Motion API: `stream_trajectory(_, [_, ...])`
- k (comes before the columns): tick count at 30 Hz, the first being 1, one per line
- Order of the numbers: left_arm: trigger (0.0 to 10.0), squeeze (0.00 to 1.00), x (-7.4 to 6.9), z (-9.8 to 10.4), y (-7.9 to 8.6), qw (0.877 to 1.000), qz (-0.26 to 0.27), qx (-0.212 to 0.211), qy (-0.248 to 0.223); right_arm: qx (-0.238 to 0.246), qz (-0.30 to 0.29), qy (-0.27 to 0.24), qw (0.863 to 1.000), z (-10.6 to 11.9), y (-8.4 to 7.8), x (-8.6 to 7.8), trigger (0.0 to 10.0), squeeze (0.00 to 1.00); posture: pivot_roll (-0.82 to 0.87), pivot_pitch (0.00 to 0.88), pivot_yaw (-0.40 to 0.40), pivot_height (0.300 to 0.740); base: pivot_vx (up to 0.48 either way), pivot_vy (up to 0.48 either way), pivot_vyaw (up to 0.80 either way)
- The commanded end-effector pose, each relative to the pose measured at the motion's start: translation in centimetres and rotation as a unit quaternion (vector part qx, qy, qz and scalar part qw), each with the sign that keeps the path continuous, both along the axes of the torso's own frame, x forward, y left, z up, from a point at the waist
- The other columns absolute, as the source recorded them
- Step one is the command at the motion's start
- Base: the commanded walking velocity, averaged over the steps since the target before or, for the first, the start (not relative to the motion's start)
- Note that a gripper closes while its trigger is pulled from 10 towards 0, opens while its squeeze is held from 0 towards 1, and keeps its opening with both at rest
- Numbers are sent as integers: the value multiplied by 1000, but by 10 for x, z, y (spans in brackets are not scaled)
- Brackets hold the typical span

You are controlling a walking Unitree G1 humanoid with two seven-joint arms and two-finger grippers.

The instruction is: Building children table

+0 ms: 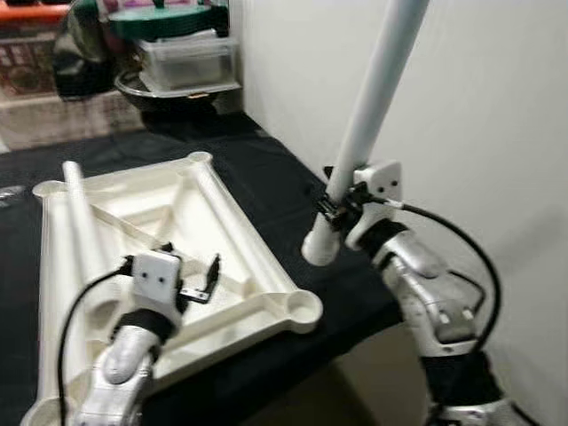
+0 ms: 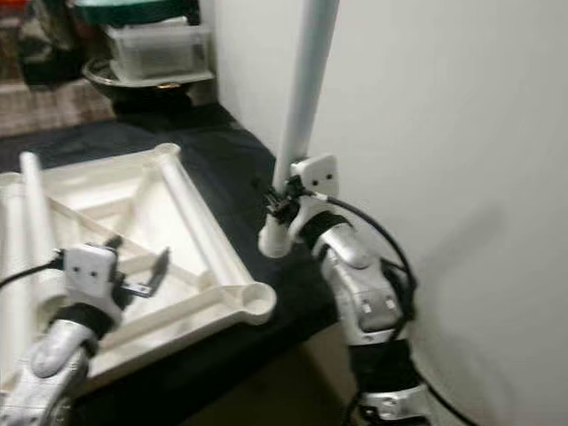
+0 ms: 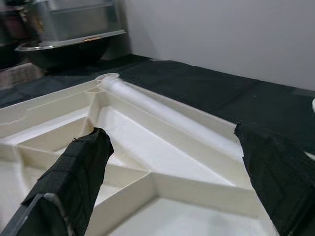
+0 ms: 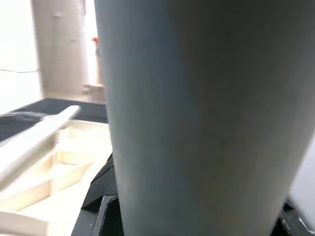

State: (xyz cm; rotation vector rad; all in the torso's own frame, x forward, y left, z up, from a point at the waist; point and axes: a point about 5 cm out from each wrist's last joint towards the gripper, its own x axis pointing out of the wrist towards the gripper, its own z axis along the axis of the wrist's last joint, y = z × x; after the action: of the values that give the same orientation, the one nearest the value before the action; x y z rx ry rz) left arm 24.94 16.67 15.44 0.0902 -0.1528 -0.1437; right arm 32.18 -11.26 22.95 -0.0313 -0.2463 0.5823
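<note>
Left eye view: cream plastic tabletop [image 1: 222,222] lies upside down on a black-covered surface [image 1: 266,160], ribs and round corner sockets facing up. One white leg tube [image 1: 377,98] is clamped near its lower end in the right gripper [image 1: 335,206], tilted, top leaning toward the wall [image 1: 497,133]. Two more leg tubes lie along the tabletop's left side, one along its right. Four tubes, one tabletop. Left gripper [image 1: 206,282] hovers over the ribs, holding nothing. Bins and a dark bowl [image 1: 169,89] stacked at the far end. Right eye view: same layout; nearest corner socket [image 2: 256,302] sits at the cover's edge. Left wrist view: fingers [image 3: 78,172] spread wide over the ribbed underside. Right wrist view: held tube in blurred close-up, lying tube and ribs beyond.
</note>
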Motion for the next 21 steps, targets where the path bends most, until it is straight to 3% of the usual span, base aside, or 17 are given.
stream_trajectory(1, [10000, 0, -2, -2, 3, 1000, 2, 13, 2, -2, 17, -9, 1000, 3, 6, -3, 10000, 0, -2, 0, -38, 740, 0, 0, 0])
stream_trajectory(15, [10000, 0, -4, -3, -2, 1000, -12, 27, -1, 7, 28, -8, 1000, 2, 13, -5, 10000, 0, 2, 0, -33, 740, 0, 0, 0])
stream_trajectory(18, [10000, 0, -5, -3, -3, 999, -18, 28, 0, 18, 26, -1, 1000, 1, 14, -5, 10000, 0, 1, 0, -30, 740, 0, -300, 0])
stream_trajectory(21, [10000, 0, -5, -5, -3, 999, -17, 34, 3, 30, 27, 8, 999, 1, 13, -5, 10000, 0, 0, 0, -29, 740, 0, -472, -800])
